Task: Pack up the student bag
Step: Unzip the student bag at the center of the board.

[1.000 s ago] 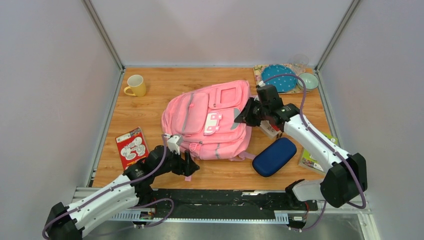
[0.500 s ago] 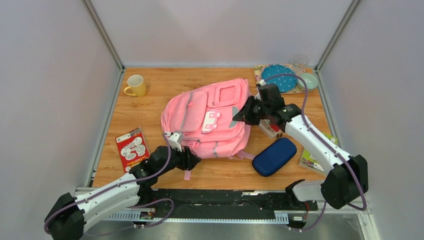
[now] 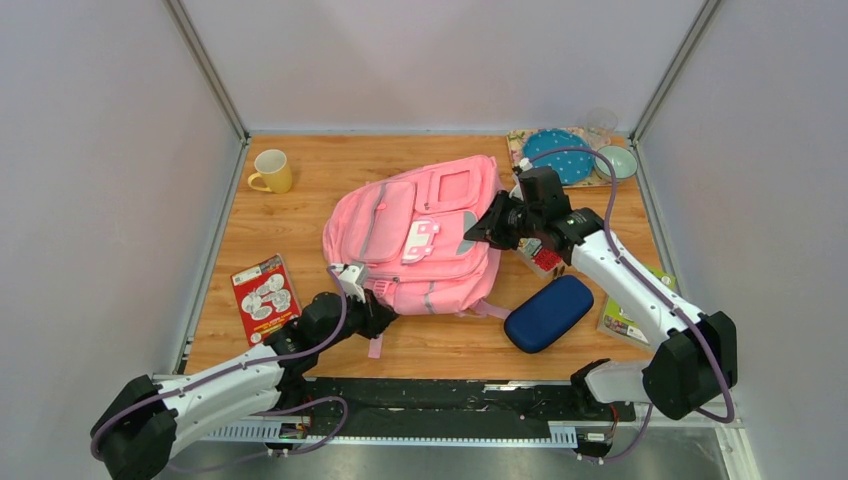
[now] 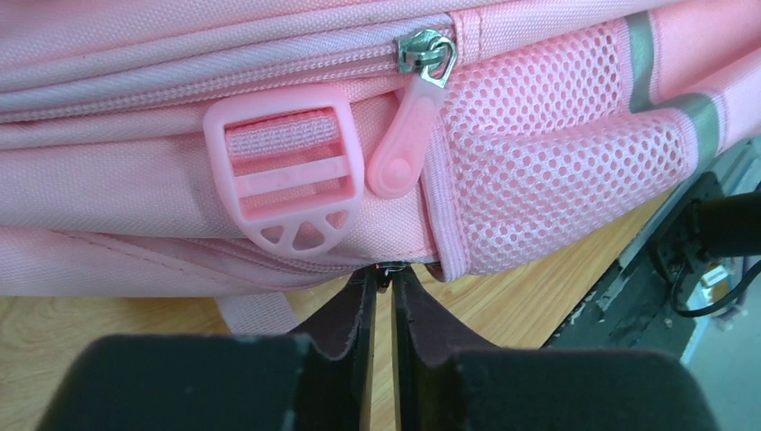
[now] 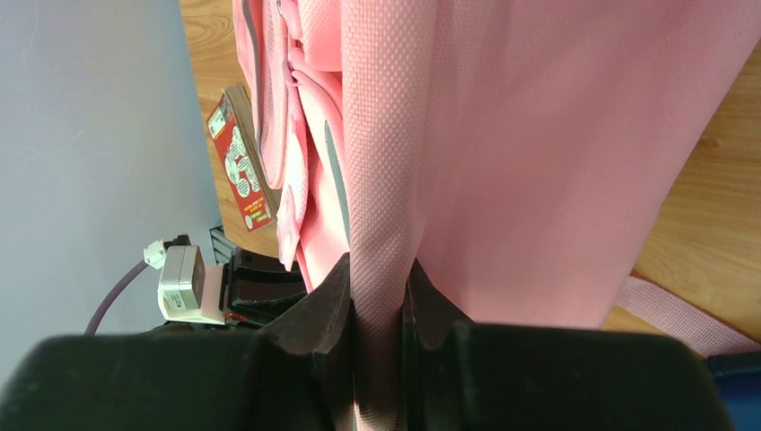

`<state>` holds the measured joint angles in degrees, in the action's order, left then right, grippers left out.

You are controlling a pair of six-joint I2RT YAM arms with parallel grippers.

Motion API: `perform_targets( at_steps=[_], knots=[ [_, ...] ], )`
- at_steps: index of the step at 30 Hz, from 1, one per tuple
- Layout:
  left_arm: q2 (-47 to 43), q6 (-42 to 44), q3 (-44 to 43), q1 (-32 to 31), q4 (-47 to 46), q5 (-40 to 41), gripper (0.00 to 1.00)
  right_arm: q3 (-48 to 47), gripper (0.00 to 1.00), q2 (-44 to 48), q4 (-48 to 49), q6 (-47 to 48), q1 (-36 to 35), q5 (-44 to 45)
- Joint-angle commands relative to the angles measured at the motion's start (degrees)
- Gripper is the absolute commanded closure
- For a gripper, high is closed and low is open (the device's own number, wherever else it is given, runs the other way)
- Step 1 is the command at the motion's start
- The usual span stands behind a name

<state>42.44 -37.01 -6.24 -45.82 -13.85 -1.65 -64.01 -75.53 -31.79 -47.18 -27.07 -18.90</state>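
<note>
Top external view: the pink student bag (image 3: 420, 240) lies front-up at the middle of the wooden tabletop (image 3: 300, 200), with a navy pouch (image 3: 548, 312) just beside its near right corner. Left wrist view: the left pincer (image 4: 383, 274) is almost pressed together, its tips nipping the bag's lower seam at a small metal piece (image 4: 384, 268), below a pink buckle (image 4: 283, 171). Right wrist view: the right pincer (image 5: 377, 274) pinches a fold of the bag's fabric.

The student bag (image 3: 410, 240) fills the middle of the desk (image 3: 290, 220). A navy pouch (image 3: 548, 312) lies just beside its near right corner, and a plate (image 3: 557, 157) and bowl (image 3: 616, 162) crowd the far right corner. Open passage: bare wood left of the bag, between the yellow mug (image 3: 272, 171) and the red card (image 3: 262, 295).
</note>
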Motion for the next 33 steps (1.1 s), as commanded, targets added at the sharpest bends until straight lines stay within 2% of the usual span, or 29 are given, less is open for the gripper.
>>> perform_targets(
  at_steps=[1, 2, 6, 9, 13, 17, 19, 20, 21, 24, 26, 28, 30, 33],
  knots=[
    [-0.07, 0.89, -0.62, -0.14, -4.61, 1.56, 0.91, -1.03, 1.0, 3.72, 7.97, -1.34, -0.09, -5.63],
    [-0.07, 0.98, -0.7, -0.06, -4.44, 1.48, 1.0, -1.03, 1.0, 3.46, 7.8, -1.08, -0.18, -5.54],
    [-0.86, 2.03, -1.14, -0.14, -2.69, 1.56, 1.0, -2.35, 1.0, 2.32, 7.01, 0.33, -0.09, -4.49],
    [-2.17, 3.61, -2.28, -0.14, 2.05, 3.13, 1.0, -4.8, 1.0, 0.57, 5.6, 2.96, -0.09, -2.03],
    [-3.94, 6.95, -4.3, -0.14, 12.75, 4.2, 1.0, -9.11, 1.0, -2.51, 3.41, 6.22, 1.4, 1.31],
    [-5.61, 8.97, -5.45, -0.14, 18.67, 2.54, 1.0, -12.71, 0.98, -7.61, 2.08, 8.5, 3.6, 2.29],
    [-5.61, 8.37, -5.27, -0.06, 18.68, 0.61, 1.0, -14.99, 0.84, -10.94, 1.3, 9.03, 4.39, 0.27],
    [-5.44, 7.41, -5.01, -0.14, 18.16, -0.19, 1.0, -15.61, 0.57, -11.65, -1.06, 9.21, 4.39, -1.48],
    [-5.17, 6.79, -4.92, -0.06, 17.46, -0.89, 1.0, -15.71, 0.45, -11.66, -2.04, 9.38, 4.31, -1.58],
    [-3.77, 4.5, -4.75, -0.14, 14.64, -2.22, 1.0, -10.37, 0.22, -5.97, -3.72, 8.95, 4.31, 2.44],
    [-2.45, 3.53, -5.36, -0.14, 13.85, -2.22, 1.0, -3.8, 0.13, 2.43, -3.8, 8.07, 4.31, 7.7],
    [-1.66, 3.18, -6.06, -0.14, 12.27, -2.3, 1.0, 0.35, 0.12, 8.53, -4.07, 6.76, 4.22, 9.4],
    [-0.43, 2.65, -7.38, -0.14, 12.18, -2.3, 1.0, 7.74, 0.11, 16.33, -1.53, 3.77, 3.08, 7.57],
    [1.33, 2.83, -9.05, -0.14, 11.74, -3.53, 1.0, 15.28, 0.11, 23.99, -1.61, -0.8, -2.08, 9.13]
  ],
)
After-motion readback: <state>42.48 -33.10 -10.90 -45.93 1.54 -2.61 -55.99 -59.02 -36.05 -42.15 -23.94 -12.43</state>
